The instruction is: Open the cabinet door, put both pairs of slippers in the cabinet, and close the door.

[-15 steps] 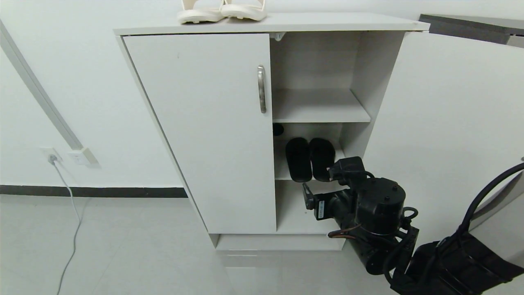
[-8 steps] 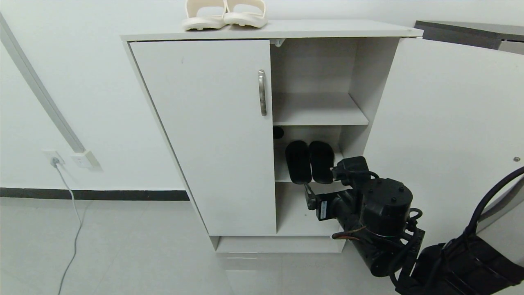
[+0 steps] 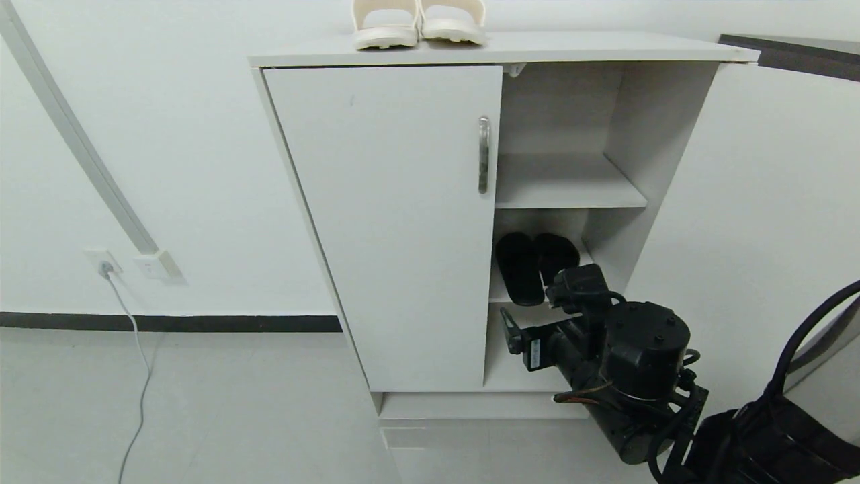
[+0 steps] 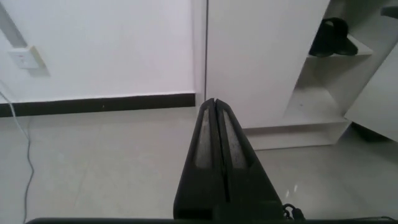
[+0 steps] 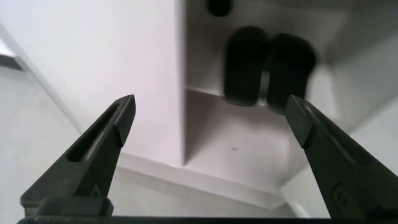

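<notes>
Hovering in front of the cabinet's open right side, the right claw is spread wide and holds nothing. The black slippers lie side by side on the middle shelf, just beyond and above it. The white slippers sit on the cabinet's top. The left claw is clenched on nothing above the pale floor. A cord hangs from a wall socket.

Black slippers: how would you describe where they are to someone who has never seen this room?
Find the white cabinet, whose right door is swung open. In the open half, the black slippers lie side by side on the lower shelf. They are the only dark pair; the cream slippers sit on top of the cabinet.
</notes>
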Available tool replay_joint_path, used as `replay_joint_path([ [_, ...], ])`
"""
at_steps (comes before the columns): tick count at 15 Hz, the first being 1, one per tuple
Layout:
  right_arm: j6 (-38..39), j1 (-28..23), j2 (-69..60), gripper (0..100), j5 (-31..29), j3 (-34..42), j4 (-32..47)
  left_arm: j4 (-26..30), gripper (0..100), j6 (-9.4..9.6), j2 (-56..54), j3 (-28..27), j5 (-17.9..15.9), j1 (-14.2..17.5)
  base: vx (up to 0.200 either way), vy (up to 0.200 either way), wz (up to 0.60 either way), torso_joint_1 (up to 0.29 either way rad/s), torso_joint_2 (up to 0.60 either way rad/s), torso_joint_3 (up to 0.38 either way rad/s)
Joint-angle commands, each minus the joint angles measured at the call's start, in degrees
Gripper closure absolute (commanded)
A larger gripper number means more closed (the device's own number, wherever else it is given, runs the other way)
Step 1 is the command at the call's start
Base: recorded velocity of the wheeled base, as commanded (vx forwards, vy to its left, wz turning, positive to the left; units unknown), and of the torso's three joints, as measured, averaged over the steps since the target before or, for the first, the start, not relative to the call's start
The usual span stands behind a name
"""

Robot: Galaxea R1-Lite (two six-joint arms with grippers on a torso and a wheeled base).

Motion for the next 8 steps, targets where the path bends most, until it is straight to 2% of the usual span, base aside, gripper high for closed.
replay_joint_path([
  [1,-0.04,-0.05,0.4,0,0.14,0.46,0.01,0.02,100,0.02,0.09,0.0,0.24,0.01,0.0,0.2,0.0,0.002,0.01,0.007],
  [7,-0.04,-0.05,0.4,0,0.4,0.46,-0.08,0.02,100,0.02,0.09,0.0,0.33,0.01,0.0,0.2,0.0,0.0,0.0,0.004],
  [8,-0.04,-0.05,0.4,0,0.49,0.64,-0.25,0.02,100,-0.16,0.09,0.0,0.33,0.01,0.0,0.0,0.0,0.0,0.0,0.0],
])
